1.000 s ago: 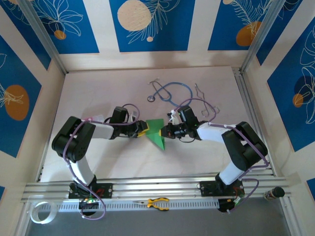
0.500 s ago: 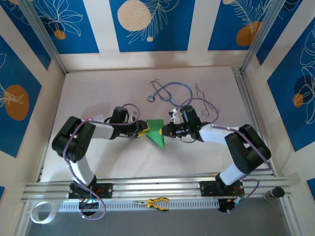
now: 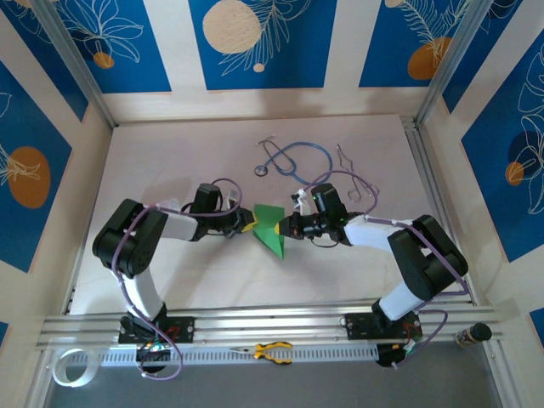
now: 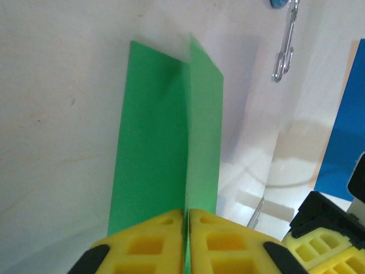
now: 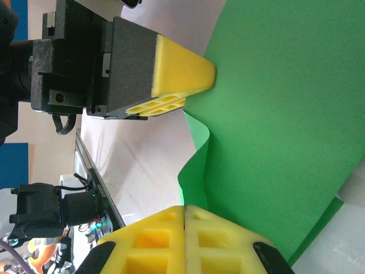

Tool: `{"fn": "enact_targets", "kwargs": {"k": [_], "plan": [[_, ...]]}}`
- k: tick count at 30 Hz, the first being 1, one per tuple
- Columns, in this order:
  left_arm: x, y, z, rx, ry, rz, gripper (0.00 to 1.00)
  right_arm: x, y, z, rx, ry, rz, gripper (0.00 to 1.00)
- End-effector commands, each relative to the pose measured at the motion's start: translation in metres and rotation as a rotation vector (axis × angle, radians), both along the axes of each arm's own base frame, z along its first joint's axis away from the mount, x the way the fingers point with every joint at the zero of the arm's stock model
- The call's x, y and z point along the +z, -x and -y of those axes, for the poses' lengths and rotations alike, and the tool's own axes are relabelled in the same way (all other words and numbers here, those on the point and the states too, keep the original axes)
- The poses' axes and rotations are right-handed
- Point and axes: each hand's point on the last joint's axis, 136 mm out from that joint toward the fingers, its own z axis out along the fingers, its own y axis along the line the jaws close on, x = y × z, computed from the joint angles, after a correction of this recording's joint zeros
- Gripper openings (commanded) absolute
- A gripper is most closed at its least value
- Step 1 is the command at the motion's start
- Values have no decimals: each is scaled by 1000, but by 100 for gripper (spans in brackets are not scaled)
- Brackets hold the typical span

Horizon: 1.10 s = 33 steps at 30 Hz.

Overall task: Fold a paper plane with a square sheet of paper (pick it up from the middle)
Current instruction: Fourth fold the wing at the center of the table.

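At mid-table, just on the near side of the blue stethoscope (image 3: 293,161), we find the square sheet of paper (image 3: 270,228), already partly folded and spanned between the two arms. The left gripper (image 3: 248,224) has its yellow pads (image 4: 148,245) pressed together on one end of a raised crease. The right gripper (image 3: 283,228) is likewise clamped on the opposite edge, where the paper buckles into a small wave beside the jaws. We judge the step in hand to be the setting of an early lengthwise fold, with most of the folding left to do. The next move, in our view, calls for the right gripper to let go and move to the near side of the sheet while the left keeps hold, without tearing the thin paper.
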Motion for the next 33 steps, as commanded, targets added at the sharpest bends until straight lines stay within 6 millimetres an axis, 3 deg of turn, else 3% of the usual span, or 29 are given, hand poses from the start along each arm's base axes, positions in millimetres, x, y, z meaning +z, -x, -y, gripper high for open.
{"fn": "enact_targets", "kwargs": {"k": [1, 3, 8, 15, 18, 24, 33], "plan": [[3, -2, -4, 21, -12, 30, 6, -7, 1, 6, -8, 32, -14, 7], [6, -3, -10, 52, -33, 47, 1, -15, -1, 13, -41, 98, -28, 11], [15, -2, -21, 115, -71, 83, 0, -26, 0, 25, -61, 195, -34, 24], [18, 8, -32, 224, -135, 86, 0, -7, 2, 29, -92, 258, 67, 31], [19, 10, -38, 279, -167, 82, 0, -1, 9, 18, -64, 291, 194, 31], [24, 13, -44, 346, -179, 79, 0, -7, 31, -17, 41, 446, 614, 32], [23, 14, -35, 314, -156, 61, 0, -26, 27, -44, 105, 621, 786, 36]]}}
